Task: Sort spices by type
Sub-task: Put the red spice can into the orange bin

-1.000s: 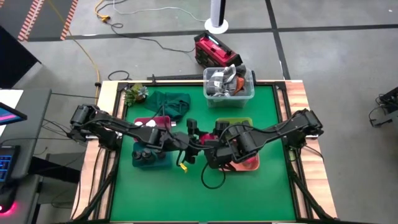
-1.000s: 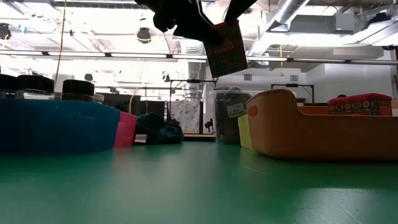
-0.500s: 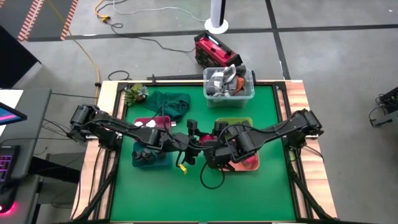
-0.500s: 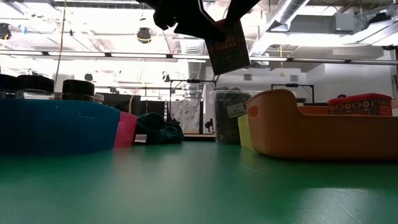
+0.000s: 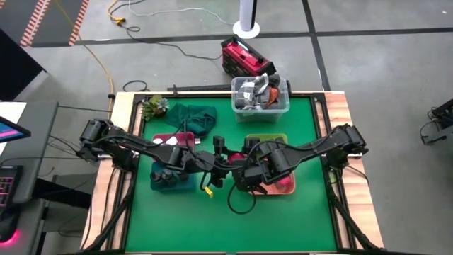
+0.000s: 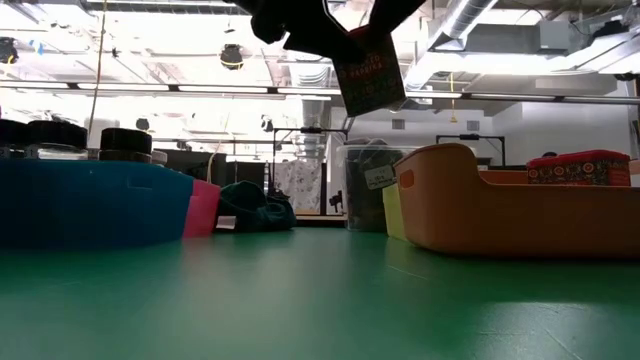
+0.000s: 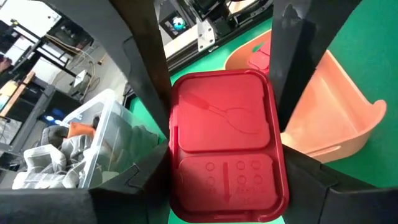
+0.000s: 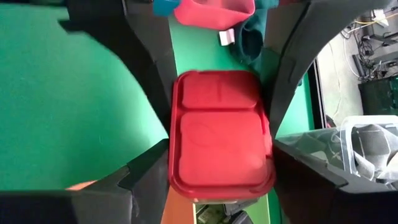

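A red rectangular spice tin (image 6: 370, 72) hangs tilted in the air above the middle of the green table (image 5: 283, 227). Both wrist views look onto its red two-panel lid (image 7: 224, 143) (image 8: 221, 130). My left gripper (image 5: 226, 165) reaches in from the table's left and is shut on the tin. My right gripper (image 5: 241, 168) reaches in from the right, slanting down, and is still open, just closing on the same tin. In the low view the left gripper (image 6: 295, 25) shows as a dark mass above the tin. My left gripper pinches the tin's two long sides (image 7: 173, 155) between its two fingers (image 7: 146, 68), at the end with the smaller lid panel. It comes nearly level from the table's left, fingers along the tin. The tin is clear of the table, tilted. My right gripper has its two fingers (image 8: 152, 68) closing on the tin's two long sides (image 8: 268, 143), at the end with the larger lid panel. It slants down from the table's right, fingers along the tin. The tin is lifted clear between both grippers.
To the left stand a blue tray (image 5: 170, 180) with dark round jars and a pink tray (image 5: 173, 139). An orange tray (image 5: 282, 186) holding another red tin (image 6: 578, 165) and a yellow-green tray (image 5: 267, 139) are on the right. A clear tub (image 5: 260, 95) and a green cloth (image 5: 192, 117) lie far.
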You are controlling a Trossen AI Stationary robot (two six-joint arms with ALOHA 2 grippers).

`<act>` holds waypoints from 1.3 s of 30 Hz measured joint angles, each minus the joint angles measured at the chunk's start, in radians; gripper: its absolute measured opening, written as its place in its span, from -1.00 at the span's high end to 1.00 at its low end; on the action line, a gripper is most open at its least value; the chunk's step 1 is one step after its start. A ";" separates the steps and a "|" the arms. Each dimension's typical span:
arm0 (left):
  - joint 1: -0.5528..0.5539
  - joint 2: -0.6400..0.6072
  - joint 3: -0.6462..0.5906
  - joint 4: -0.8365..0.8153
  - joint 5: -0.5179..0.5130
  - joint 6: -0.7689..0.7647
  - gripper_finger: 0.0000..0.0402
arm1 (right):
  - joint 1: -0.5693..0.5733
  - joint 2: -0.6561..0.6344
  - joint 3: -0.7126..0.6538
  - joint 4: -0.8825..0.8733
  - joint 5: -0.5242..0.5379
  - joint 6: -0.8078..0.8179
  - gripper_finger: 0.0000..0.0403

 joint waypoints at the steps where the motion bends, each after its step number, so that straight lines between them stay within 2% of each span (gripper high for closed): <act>1: 0.000 0.000 0.000 0.000 0.000 0.000 -0.07 | 0.000 0.000 0.000 -0.007 0.000 0.000 -0.39; 7: 0.000 0.000 0.000 0.001 -0.003 0.000 -0.07 | -0.002 0.000 0.000 -0.011 -0.001 0.000 -0.19; 17: 0.000 0.000 0.000 -0.003 -0.003 -0.009 -0.09 | -0.004 0.000 -0.001 0.005 -0.002 0.000 -0.19; 33: -0.001 0.000 0.000 0.002 0.007 -0.070 -0.52 | -0.006 -0.001 -0.001 0.001 0.006 0.026 -0.19; 39: 0.012 0.000 0.000 -0.007 -0.002 -0.085 -0.62 | -0.006 -0.002 -0.001 -0.030 0.007 0.046 -0.19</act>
